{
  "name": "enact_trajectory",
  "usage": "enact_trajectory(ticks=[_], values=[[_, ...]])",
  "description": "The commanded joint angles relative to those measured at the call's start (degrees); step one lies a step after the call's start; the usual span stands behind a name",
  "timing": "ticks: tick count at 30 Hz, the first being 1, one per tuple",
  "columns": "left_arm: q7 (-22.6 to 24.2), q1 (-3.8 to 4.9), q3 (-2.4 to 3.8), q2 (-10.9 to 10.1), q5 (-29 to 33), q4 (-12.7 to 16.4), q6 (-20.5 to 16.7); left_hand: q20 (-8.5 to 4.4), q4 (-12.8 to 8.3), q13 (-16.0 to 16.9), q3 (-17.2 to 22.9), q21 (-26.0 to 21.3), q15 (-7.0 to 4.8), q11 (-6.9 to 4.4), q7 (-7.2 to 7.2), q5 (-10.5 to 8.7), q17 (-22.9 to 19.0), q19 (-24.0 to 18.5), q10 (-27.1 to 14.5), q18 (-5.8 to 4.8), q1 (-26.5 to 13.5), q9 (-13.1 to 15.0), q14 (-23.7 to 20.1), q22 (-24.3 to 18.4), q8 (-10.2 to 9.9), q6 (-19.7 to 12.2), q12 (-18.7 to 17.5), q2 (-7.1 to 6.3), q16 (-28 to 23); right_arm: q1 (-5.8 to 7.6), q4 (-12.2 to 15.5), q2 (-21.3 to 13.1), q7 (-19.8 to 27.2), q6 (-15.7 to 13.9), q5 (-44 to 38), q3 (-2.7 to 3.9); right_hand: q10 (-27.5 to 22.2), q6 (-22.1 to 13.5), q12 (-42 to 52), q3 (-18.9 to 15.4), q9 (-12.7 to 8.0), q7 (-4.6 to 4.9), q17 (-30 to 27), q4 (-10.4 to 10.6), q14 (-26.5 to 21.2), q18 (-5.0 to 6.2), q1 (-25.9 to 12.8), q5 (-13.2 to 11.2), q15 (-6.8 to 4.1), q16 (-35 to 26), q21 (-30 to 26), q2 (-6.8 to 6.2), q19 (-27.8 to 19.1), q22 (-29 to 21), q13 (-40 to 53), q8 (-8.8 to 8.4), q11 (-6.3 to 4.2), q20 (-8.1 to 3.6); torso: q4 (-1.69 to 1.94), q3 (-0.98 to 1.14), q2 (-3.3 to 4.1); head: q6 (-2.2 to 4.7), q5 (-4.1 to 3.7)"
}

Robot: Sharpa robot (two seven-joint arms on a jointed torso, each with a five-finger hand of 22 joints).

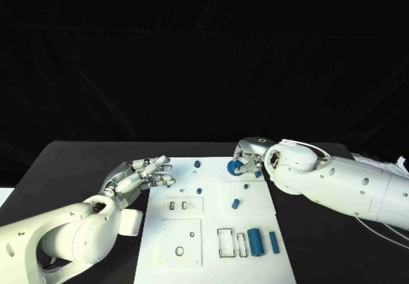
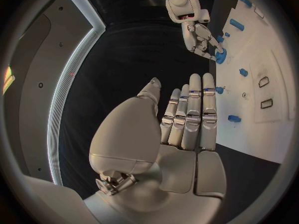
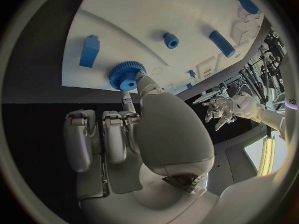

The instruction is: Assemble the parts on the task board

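Note:
The white task board [image 1: 213, 219] lies in the middle of the table. A blue gear [image 1: 231, 169] sits at its far end. My right hand [image 1: 249, 160] is over that gear, thumb tip on the toothed rim [image 3: 127, 75], the other fingers [image 3: 102, 134] curled in beside it. My left hand [image 1: 140, 177] hovers at the board's left edge, fingers [image 2: 190, 114] stretched out and slightly apart, holding nothing. Small blue parts stand on the board: a peg [image 1: 197, 163], a stub [image 1: 235, 204], a thick cylinder [image 1: 254, 241] and a bar [image 1: 273, 241].
White insert plates with slots [image 1: 181, 205] and holes [image 1: 181, 242] take up the board's left half. A rectangular pocket [image 1: 225, 242] lies next to the cylinder. Bare black table [image 1: 77, 171] surrounds the board. Cables [image 1: 375, 228] trail under my right arm.

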Motion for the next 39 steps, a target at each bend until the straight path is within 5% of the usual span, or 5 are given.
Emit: enact_trajectory(ticks=[1, 19, 39], values=[[0.23, 0.07, 0.04, 0.12, 0.03, 0.12, 1.21, 0.04, -0.33, -0.06, -0.07, -0.30, 0.19, -0.01, 0.20, -0.21, 0.05, 0.14, -0.38, 0.71, -0.09, -0.06, -0.18, -0.07, -0.35, -0.12, -0.21, 0.55, -0.30, -0.61, 0.27, 0.06, -0.62, -1.98, -2.92, -0.43, 5.96, 3.66, 0.27, 1.45, 1.33, -2.22, 15.10, -0.80, 5.98, -0.51, 0.63, -0.40, -0.41, 0.30, 0.51, 1.37, 4.23, 11.84, 15.08, 1.86, -0.44, -0.63, 0.14, 0.01, 0.00, 0.08, -0.06], [0.23, 0.07, 0.04, 0.38, 0.03, -0.05, 1.31, 0.05, -0.36, -0.06, -0.05, -0.31, 0.20, 0.00, 0.20, -0.20, 0.07, 0.14, -0.39, 0.71, -0.06, -0.06, -0.19, -0.08, -0.37, -0.13, -0.24, 0.58, -0.32, -0.50, 6.56, 3.83, -0.82, -9.48, -5.66, -0.44, 5.96, 3.61, 0.27, 3.16, 1.52, -2.34, 15.10, -1.79, 5.98, -0.79, -0.69, 0.86, -0.69, 0.30, 1.03, 1.26, 4.86, 13.06, 15.08, 1.60, -0.64, -1.05, 0.17, -0.06, 0.00, 0.32, 0.51], [0.20, 0.07, 0.04, 0.58, 0.03, -0.07, 1.43, 0.05, -0.36, -0.06, -0.05, -0.31, 0.20, 0.00, 0.20, -0.20, 0.07, 0.14, -0.39, 0.71, -0.06, -0.06, -0.19, -0.08, -0.37, -0.13, -0.24, 0.58, -0.32, -1.16, 1.45, 11.28, -0.40, -7.55, -6.58, -2.14, 5.96, 3.07, 0.27, 4.02, 1.47, -2.05, 15.10, -2.30, 5.98, -0.85, -1.98, 0.24, -0.52, 0.30, 1.14, 0.77, 5.00, 13.33, 15.08, 1.05, -0.40, -0.97, 0.12, 0.00, 0.04, 0.02, 0.93]])
